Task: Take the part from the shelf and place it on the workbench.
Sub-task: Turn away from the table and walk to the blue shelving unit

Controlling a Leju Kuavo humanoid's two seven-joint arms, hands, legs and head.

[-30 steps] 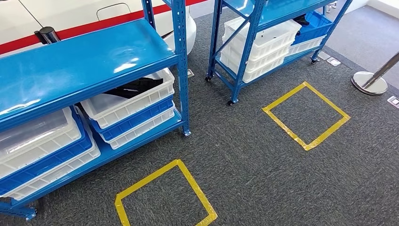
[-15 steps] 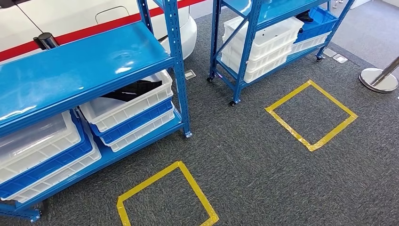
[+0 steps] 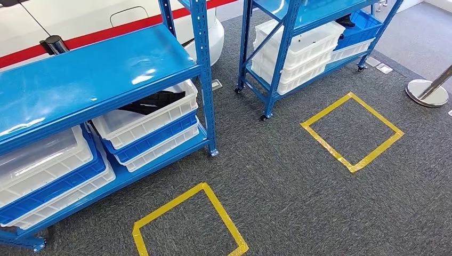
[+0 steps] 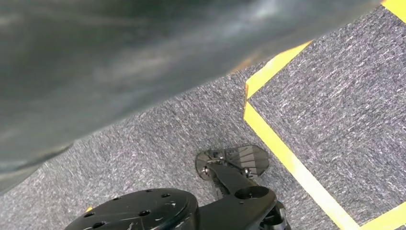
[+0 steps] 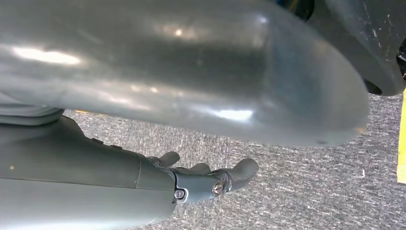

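Note:
A black part [image 3: 152, 101] lies in the top white bin [image 3: 160, 114] on the lower level of the near blue shelf [image 3: 90, 69], at the left of the head view. My right hand [image 5: 206, 178] hangs over the grey carpet with its fingers stretched out, apart from the thick thumb [image 5: 215, 72], and it holds nothing. A blurred grey surface, likely my left hand [image 4: 119, 57], hangs above the carpet; how its fingers lie is not visible.
A second blue shelf [image 3: 298, 32] with white and blue bins stands at the back right. Two yellow tape squares [image 3: 186, 221] [image 3: 352, 130] mark the carpet. A chrome post base [image 3: 428, 92] stands far right. A white car body [image 3: 80, 21] is behind the near shelf.
The whole head picture has shifted slightly, so the camera moved a little. The shelves, bins and black part keep their places.

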